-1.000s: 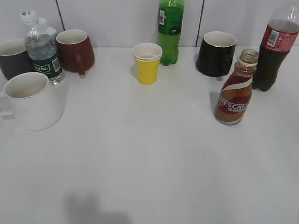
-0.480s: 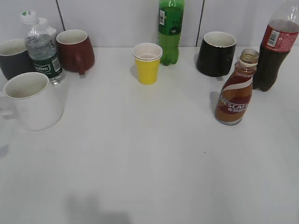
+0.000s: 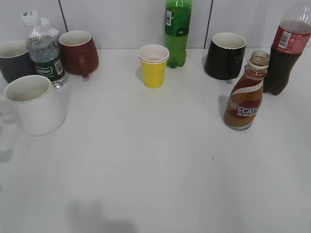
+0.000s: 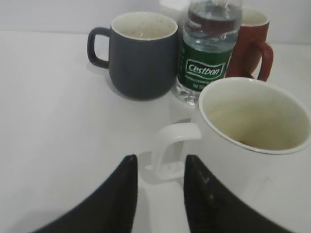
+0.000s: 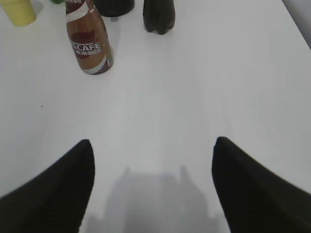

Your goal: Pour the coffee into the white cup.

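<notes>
The coffee bottle (image 3: 244, 96), brown liquid with a NESCAFE label and no cap, stands upright at the right of the table; it also shows in the right wrist view (image 5: 88, 40). The white cup (image 3: 34, 104) stands at the left, empty, and shows in the left wrist view (image 4: 248, 131) with its handle toward the camera. My left gripper (image 4: 160, 167) is open, its jaws just short of the handle on either side. My right gripper (image 5: 151, 150) is wide open and empty above bare table, well short of the bottle. Neither gripper shows in the exterior view.
Behind the white cup stand a dark grey mug (image 3: 13, 60), a water bottle (image 3: 43, 50) and a dark red mug (image 3: 77, 52). A yellow paper cup (image 3: 153, 65), a green bottle (image 3: 177, 31), a black mug (image 3: 224, 55) and a cola bottle (image 3: 286, 48) line the back.
A faint shadow has appeared at the table's left edge below the white cup. Objects have not moved.
</notes>
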